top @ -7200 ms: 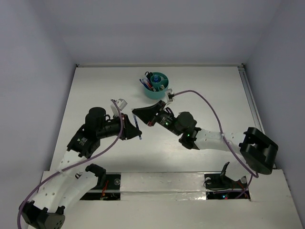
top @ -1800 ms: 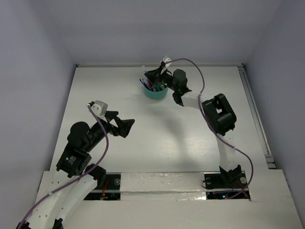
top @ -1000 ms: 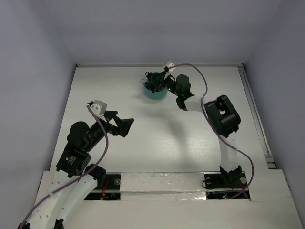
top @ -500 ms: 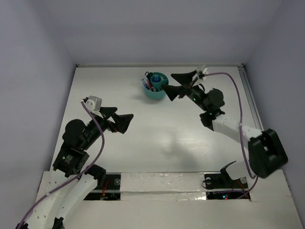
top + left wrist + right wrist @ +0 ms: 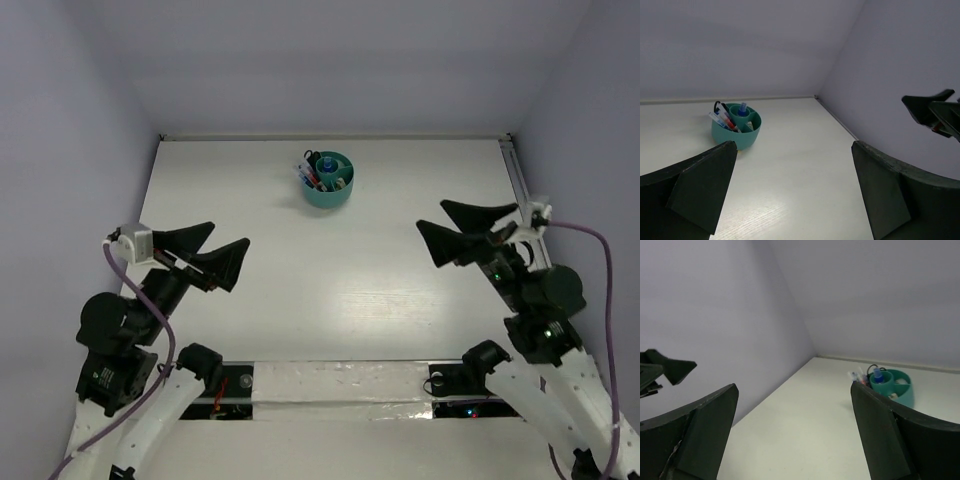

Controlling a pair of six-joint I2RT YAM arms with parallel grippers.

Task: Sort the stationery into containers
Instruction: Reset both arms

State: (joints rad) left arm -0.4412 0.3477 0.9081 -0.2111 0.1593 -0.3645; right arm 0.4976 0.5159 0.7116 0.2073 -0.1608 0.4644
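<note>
The teal cup (image 5: 328, 198) stands at the far middle of the table, with several pens (image 5: 310, 176) leaning in its left compartment and a blue bit in its centre tube. In the left wrist view the cup (image 5: 735, 137) and pens (image 5: 722, 120) lie far ahead on the left. From the right wrist the cup (image 5: 904, 397) and pens (image 5: 859, 376) show ahead on the right. My left gripper (image 5: 230, 235) hovers open and empty at the near left, also visible here (image 5: 794, 145). My right gripper (image 5: 431, 216) hangs open and empty at the right, as the wrist view (image 5: 794, 385) confirms. Both grippers are well apart from the cup.
White walls close the table at the back and sides. A rail (image 5: 520, 190) runs along the right edge. Purple cables (image 5: 590, 235) trail from both wrists. The left gripper's fingers (image 5: 670, 367) show in the right wrist view and the right gripper's fingers (image 5: 932, 107) in the left wrist view.
My right gripper has left the cup and swung out to the right, open and empty. My left arm has moved up and to the left.
</note>
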